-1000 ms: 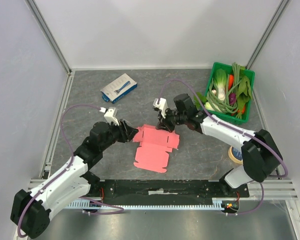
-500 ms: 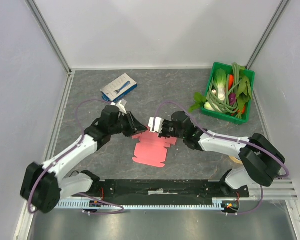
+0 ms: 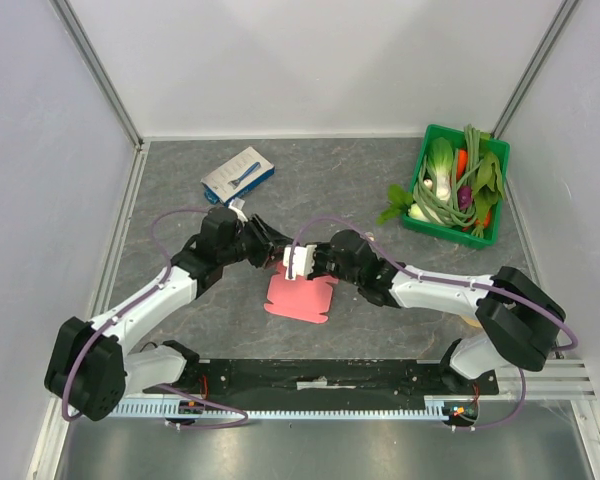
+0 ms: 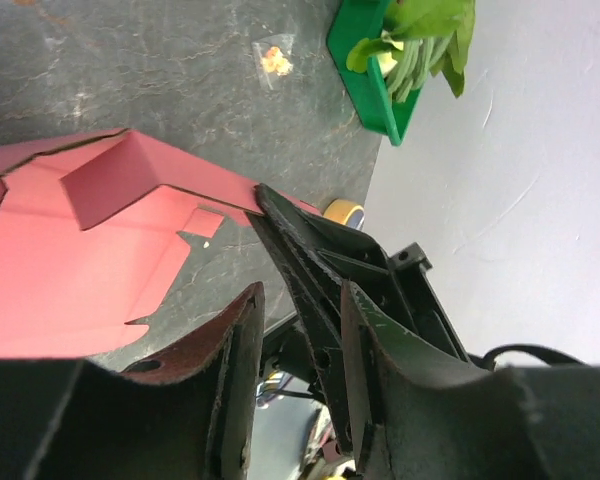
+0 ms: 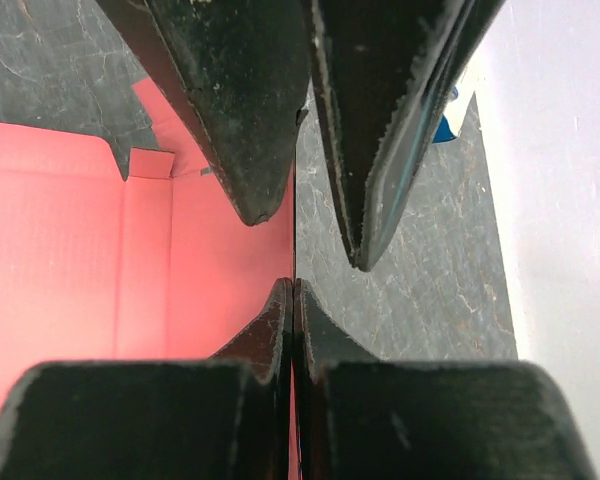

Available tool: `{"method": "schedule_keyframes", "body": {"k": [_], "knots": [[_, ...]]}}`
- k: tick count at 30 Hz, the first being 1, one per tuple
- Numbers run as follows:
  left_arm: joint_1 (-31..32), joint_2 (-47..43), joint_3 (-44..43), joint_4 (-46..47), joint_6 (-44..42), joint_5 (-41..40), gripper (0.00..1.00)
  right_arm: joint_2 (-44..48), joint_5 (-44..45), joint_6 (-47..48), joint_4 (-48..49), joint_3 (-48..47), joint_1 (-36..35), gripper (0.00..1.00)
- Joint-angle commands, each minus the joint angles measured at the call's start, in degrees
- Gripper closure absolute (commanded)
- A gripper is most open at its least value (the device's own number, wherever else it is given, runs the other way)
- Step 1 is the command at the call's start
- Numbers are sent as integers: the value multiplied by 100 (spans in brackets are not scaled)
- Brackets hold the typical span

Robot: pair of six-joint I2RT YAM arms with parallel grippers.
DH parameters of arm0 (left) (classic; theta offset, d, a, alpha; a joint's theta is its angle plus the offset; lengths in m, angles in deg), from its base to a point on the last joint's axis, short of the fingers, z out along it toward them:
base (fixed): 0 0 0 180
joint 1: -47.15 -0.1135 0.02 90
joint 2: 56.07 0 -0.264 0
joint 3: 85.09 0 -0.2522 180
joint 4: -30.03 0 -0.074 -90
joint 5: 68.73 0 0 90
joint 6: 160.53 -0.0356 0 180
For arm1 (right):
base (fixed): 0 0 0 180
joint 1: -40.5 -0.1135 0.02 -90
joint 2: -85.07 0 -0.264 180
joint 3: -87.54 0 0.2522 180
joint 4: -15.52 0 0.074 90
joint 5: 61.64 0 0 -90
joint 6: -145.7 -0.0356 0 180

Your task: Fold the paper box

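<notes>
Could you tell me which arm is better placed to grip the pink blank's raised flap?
Probably left: the left hand is open beside the raised edge of the pink-red paper box blank, while the right hand is shut.

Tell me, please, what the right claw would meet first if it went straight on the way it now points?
Most likely the left claw: its fingers sit right ahead, though depth is unclear.

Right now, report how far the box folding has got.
Early stage. Done: one flap of the paper box stands up off the table. In hand: the shut right claw sits at that flap's edge; the left claw hovers open. Left: the remainder lies flat, no walls formed.
</notes>
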Motion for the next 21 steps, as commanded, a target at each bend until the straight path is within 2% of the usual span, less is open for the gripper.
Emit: {"method": "schedule_keyframes", "body": {"k": [1, 4, 13, 21], "knots": [[-48, -108, 309, 220, 1169, -385, 57, -52, 433, 356, 380, -88, -147, 100], [-48, 14, 275, -70, 1522, -491, 57, -123, 522, 418, 398, -114, -253, 100], [-48, 146, 99, -167, 1611, -1141, 59, -255, 602, 435, 407, -202, -402, 100], [-48, 594, 38, 0, 1875, -1133, 66, -202, 549, 426, 459, -193, -437, 100]]}}
